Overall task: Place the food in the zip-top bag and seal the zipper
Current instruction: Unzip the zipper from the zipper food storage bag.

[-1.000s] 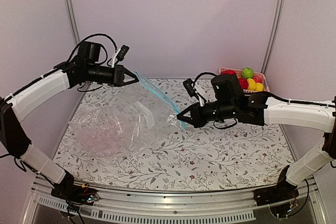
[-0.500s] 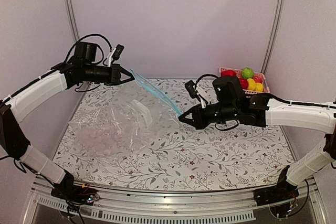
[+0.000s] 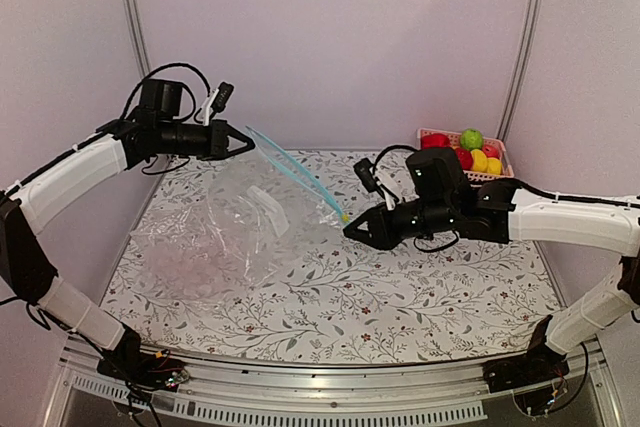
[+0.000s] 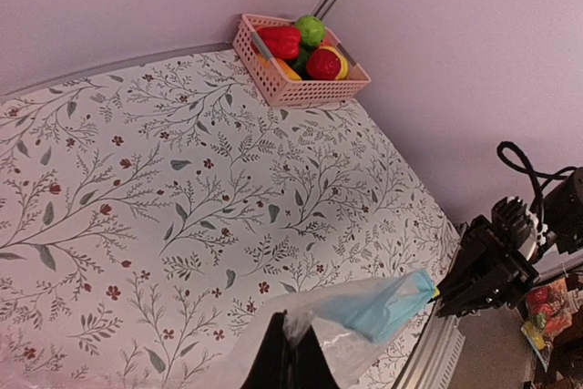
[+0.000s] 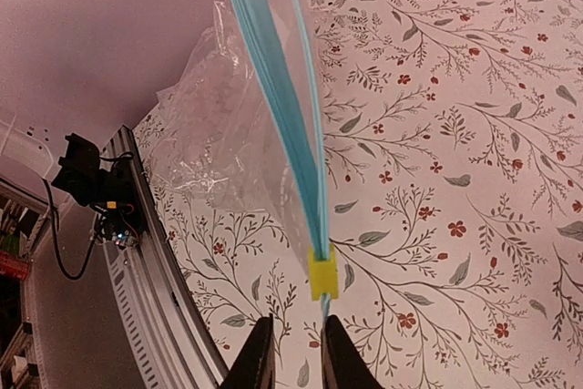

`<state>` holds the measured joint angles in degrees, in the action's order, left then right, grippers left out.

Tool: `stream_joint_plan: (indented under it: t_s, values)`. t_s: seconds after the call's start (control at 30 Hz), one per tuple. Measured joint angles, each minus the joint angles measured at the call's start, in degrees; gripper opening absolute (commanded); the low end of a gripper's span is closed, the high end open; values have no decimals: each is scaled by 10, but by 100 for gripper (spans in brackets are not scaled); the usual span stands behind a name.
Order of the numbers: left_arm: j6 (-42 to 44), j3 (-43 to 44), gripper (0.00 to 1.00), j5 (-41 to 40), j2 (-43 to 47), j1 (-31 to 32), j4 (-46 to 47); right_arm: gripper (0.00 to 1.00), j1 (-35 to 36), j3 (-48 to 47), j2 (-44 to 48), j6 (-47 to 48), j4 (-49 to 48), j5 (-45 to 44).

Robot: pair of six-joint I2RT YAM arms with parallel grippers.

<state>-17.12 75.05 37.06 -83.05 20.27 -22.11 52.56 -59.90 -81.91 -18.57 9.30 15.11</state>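
Note:
The clear zip-top bag [image 3: 210, 247] hangs from its mouth, its body resting on the table's left half. Its blue-teal zipper [image 3: 298, 173] stretches straight between the two grippers. My left gripper [image 3: 247, 137] is shut on the bag's upper corner, and the left wrist view shows plastic pinched at its tips [image 4: 290, 343]. A yellow slider [image 5: 322, 275] sits at the strip's lower end. My right gripper [image 5: 296, 330] is just below the slider, with its jaws a narrow gap apart and nothing between them. A faint pinkish shape lies low in the bag.
A pink lattice basket [image 3: 500, 157] of toy fruit stands at the back right and also shows in the left wrist view [image 4: 273, 79]. The floral table cover [image 3: 400, 297] runs to the metal front rail. Upright frame posts stand at the back corners.
My right gripper has backed slightly down and right, and the yellow slider now shows free ahead of its tips. My left gripper has moved slightly left with the bag's corner.

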Motion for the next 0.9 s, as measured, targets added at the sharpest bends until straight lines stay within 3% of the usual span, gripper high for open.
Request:
stream_joint_plan:
  t_s: [0.13, 0.43, 0.6, 0.9]
  values:
    - [7, 0, 0, -2, 0, -4, 6, 37, 0, 7, 7, -3, 22, 0]
    - [30, 2, 0, 26, 0, 37, 3, 38, 0, 7, 44, -7, 33, -1]
    - [40, 5, 0, 47, 0, 52, 3, 47, 0, 8, 68, -11, 33, -16]
    - [64, 12, 0, 75, -4, 92, -10, 49, 0, -14, 85, -10, 61, -44]
